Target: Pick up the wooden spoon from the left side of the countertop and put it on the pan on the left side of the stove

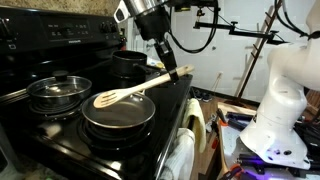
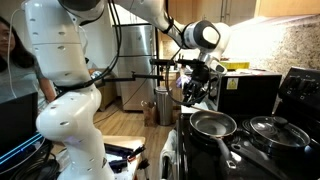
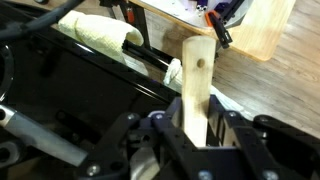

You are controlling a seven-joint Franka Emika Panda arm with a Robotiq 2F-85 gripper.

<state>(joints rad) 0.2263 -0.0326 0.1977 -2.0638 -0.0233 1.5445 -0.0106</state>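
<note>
On the black stove [image 1: 40, 135], the pan [image 1: 128, 116] sits on a burner beside a lidded pot [image 1: 58, 92]. Across it slants the wooden spoon [image 1: 135, 88], slotted head over the pan's rim, angled as if for setting down; contact is unclear. At the raised handle end, near the stove's edge, the gripper [image 1: 172, 70] is clamped on the wood.

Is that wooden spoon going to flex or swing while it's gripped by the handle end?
Probably stiff: the wooden spoon runs straight from the gripper out over the pan. Held at its far end, it may pivot; smooth wood could slip.
</note>
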